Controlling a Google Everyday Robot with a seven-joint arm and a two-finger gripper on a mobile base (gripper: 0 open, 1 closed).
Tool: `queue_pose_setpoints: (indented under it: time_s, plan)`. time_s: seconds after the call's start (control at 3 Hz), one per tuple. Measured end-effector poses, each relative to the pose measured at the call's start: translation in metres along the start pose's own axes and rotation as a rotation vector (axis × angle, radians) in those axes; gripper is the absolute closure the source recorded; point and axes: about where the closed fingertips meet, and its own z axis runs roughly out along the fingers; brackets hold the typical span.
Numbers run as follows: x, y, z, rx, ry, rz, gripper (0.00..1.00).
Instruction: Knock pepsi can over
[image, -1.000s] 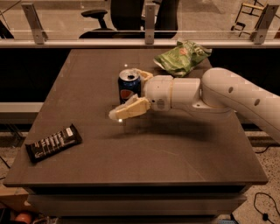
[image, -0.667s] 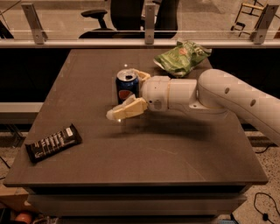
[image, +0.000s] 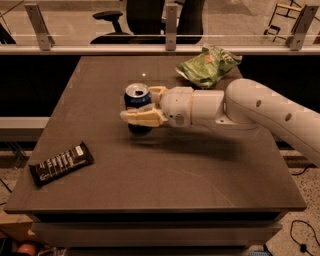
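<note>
The pepsi can (image: 135, 98), dark blue with a silver top, stands near the middle of the dark table (image: 165, 185). My gripper (image: 139, 104) reaches in from the right and is about half open and closing, with its fingers either side of the can. The near finger (image: 142, 117) crosses in front of the can's lower half and hides it. The far finger (image: 157, 91) is beside the can's right rim. The can looks upright, perhaps leaning a little to the left.
A green chip bag (image: 207, 65) lies at the back right of the table. A flat black candy bar (image: 61, 163) lies at the front left. A railing and office chairs stand beyond the far edge.
My gripper has moved left onto the can. The near finger now lies across the can's front, and the can has shifted slightly to the left.
</note>
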Motion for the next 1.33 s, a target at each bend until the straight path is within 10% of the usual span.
queue_pose_setpoints:
  time_s: [0.67, 1.33]
  plan:
    - [-0.002, 0.003, 0.004, -0.008, -0.001, -0.003, 0.88]
    - [-0.027, 0.001, -0.025, 0.042, 0.059, -0.055, 1.00]
